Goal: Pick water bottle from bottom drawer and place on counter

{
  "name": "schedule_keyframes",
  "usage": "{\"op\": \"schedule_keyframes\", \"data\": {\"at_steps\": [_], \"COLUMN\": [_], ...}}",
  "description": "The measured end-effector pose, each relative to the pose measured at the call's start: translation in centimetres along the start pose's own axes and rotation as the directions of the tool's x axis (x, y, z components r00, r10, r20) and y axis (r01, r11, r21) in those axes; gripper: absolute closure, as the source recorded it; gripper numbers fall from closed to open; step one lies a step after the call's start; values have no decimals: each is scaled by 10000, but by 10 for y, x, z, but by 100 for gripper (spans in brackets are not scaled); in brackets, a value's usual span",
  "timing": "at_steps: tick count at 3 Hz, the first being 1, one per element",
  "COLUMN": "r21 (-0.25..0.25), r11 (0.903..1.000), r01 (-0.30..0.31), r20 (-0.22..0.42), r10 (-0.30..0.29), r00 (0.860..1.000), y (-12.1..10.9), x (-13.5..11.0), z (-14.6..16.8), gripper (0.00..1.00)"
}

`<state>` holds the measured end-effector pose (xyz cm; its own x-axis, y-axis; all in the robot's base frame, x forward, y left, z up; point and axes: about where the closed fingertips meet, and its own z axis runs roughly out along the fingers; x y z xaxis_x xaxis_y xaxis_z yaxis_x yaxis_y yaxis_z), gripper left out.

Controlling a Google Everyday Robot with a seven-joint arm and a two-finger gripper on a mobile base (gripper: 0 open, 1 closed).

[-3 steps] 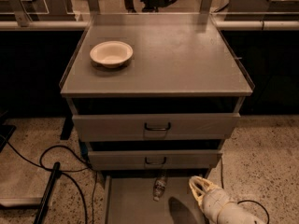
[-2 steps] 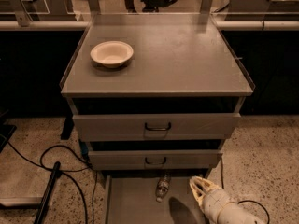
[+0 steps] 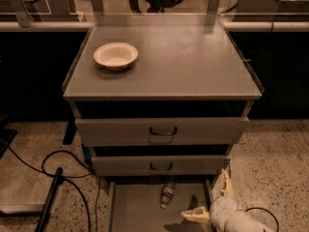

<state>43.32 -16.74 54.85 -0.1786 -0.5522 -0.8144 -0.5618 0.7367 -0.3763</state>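
The water bottle (image 3: 167, 192) is small and clear with a pale label. It lies on the flat floor of the pulled-out bottom drawer (image 3: 137, 209), near the drawer's back, cap end towards me. My gripper (image 3: 210, 199) is low at the drawer's right side, to the right of the bottle and apart from it. Its cream fingers (image 3: 195, 215) are spread open and hold nothing. The counter (image 3: 193, 62) is the broad grey cabinet top above.
A cream bowl (image 3: 116, 55) sits on the counter's left rear. Two handled grey drawers (image 3: 162, 131) are above the bottom drawer. Black cables (image 3: 58, 166) and a dark bar lie on the speckled floor at left.
My gripper has shifted slightly right over the drawer's right side and its fingers have spread apart. The bottle has not moved.
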Motion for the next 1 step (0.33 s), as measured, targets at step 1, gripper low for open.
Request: {"op": "schedule_keyframes", "data": {"at_steps": [1], "r21": [0], "r11": [10000], "r01": [0], "r20": [0], "r10": [0], "r00": [10000], "y": [0], "x": [0], "z": [0], "gripper": [0]}}
